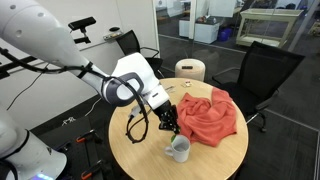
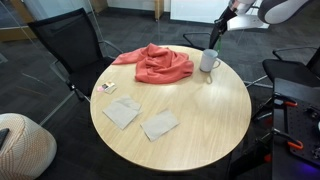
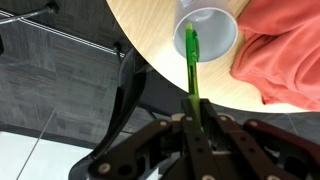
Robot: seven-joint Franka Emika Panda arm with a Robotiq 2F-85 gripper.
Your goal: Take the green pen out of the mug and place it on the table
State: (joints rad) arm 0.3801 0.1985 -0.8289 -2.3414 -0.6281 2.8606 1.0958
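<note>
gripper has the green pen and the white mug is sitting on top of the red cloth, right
Not quite. The gripper holds the green pen, but the white mug stands on the bare table beside the red cloth, not on it, as both exterior views show.

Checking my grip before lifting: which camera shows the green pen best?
The wrist view: the green pen runs from the shut claw to the mug, over its opening. In both exterior views the pen is only a small, blurry green sliver at the claw tip, just above the mug.

Even indoor light, soft shadows, low-resolution blur.
</note>
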